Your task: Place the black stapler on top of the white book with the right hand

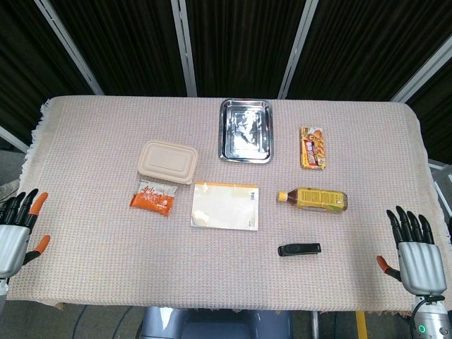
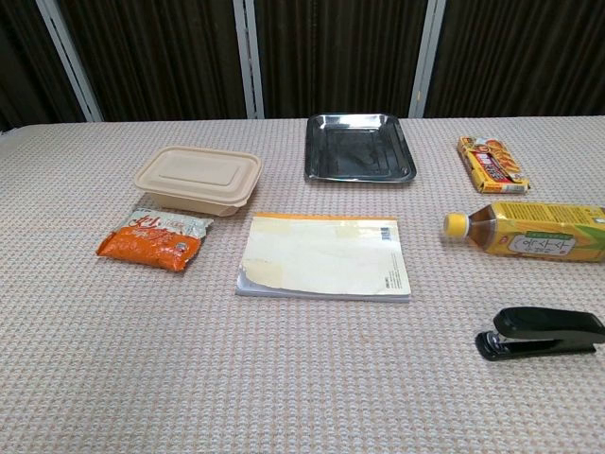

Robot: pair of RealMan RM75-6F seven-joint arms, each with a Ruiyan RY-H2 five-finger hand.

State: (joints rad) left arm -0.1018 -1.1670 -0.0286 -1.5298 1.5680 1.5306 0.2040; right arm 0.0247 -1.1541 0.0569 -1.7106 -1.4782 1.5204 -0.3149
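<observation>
The black stapler (image 1: 299,249) (image 2: 541,333) lies flat near the table's front edge, right of centre. The white book (image 1: 225,205) (image 2: 326,256) lies flat in the middle of the table, to the stapler's left and a little further back. My right hand (image 1: 415,253) hovers open at the table's front right corner, fingers spread and pointing forward, well to the right of the stapler. My left hand (image 1: 17,232) is open at the front left edge, far from both. Neither hand shows in the chest view.
A yellow tea bottle (image 1: 313,199) (image 2: 534,231) lies on its side just behind the stapler. A snack box (image 1: 313,147) lies behind the bottle; a metal tray (image 1: 246,130), a beige lidded container (image 1: 168,161) and an orange snack packet (image 1: 154,197) lie further back and left.
</observation>
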